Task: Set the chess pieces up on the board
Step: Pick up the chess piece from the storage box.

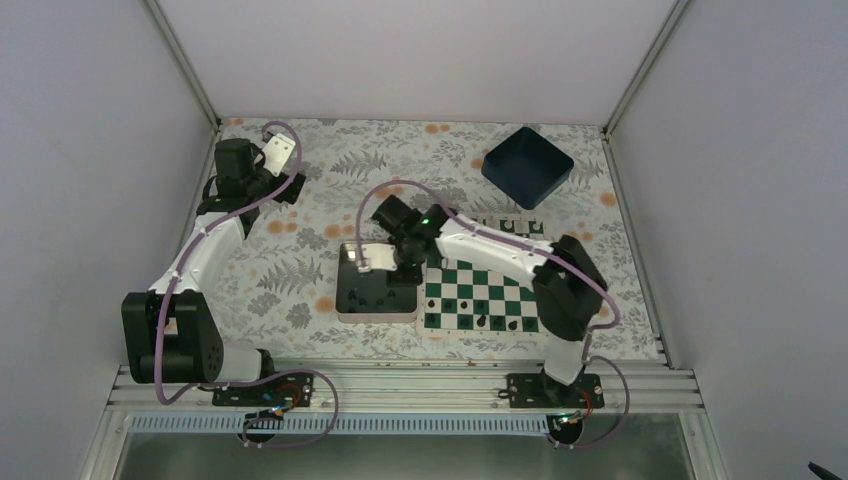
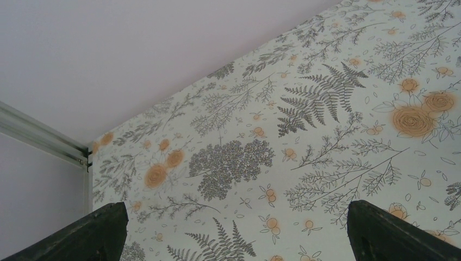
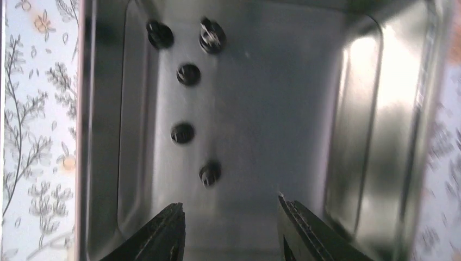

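Several black chess pieces [image 3: 182, 133] lie in the bottom of a shiny silver tin [image 3: 359, 109]; one of them [image 3: 210, 174] sits just ahead of my right gripper [image 3: 231, 220]. That gripper hangs open over the tin's inside, with nothing between its fingers. From above, the right gripper [image 1: 388, 268] is over the tin [image 1: 345, 312], left of the green and white board [image 1: 480, 283]. Several black pieces [image 1: 483, 320] stand on the board's near rows. My left gripper [image 2: 239, 231] is open and empty above the flowered cloth, at the far left [image 1: 284, 182].
A dark blue square bin [image 1: 527, 165] stands at the back right. Small white pieces [image 1: 510, 226] line the board's far edge, partly behind the right arm. The flowered tablecloth [image 2: 304, 136] runs to the enclosure's walls and a corner rail [image 2: 43, 136].
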### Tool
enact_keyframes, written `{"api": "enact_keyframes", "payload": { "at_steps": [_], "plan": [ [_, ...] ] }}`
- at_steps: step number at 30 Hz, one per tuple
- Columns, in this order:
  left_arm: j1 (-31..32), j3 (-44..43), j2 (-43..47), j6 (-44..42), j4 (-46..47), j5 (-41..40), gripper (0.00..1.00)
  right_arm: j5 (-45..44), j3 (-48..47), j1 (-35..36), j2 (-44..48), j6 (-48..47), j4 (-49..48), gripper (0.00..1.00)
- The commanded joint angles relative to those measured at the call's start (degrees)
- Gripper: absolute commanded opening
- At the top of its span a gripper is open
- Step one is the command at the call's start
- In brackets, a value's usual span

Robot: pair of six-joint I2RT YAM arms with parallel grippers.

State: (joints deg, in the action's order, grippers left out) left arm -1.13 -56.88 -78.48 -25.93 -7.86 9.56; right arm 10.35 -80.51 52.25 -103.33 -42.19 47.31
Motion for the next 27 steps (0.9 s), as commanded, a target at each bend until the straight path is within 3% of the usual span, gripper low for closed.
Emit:
{"api": "enact_keyframes", "payload": {
  "at_steps": [1,7,22,27],
  "plan": [
    [0.1,-0.8,0.8,0.6,0.9,0.8,1.0,-0.1,-4.9,2.9,-6.7,-1.0,-0.1,0.45],
    [0.0,-0.3,1.1,0.4,1.3,0.8,1.0,-1.3,-6.5,3.7,-11.1,-1.7,1.8,0.42],
    [0.0,-0.3,1.3,0.4,1.1,1.1,1.0,-2.3,-1.5,3.8,-11.2,-1.4,0.1,0.37],
    [0.0,-0.2,1.1,0.4,1.2,1.0,1.0,-2.0,-1.1,3.7,-11.7,-1.8,-1.3,0.3]
  ]
}}
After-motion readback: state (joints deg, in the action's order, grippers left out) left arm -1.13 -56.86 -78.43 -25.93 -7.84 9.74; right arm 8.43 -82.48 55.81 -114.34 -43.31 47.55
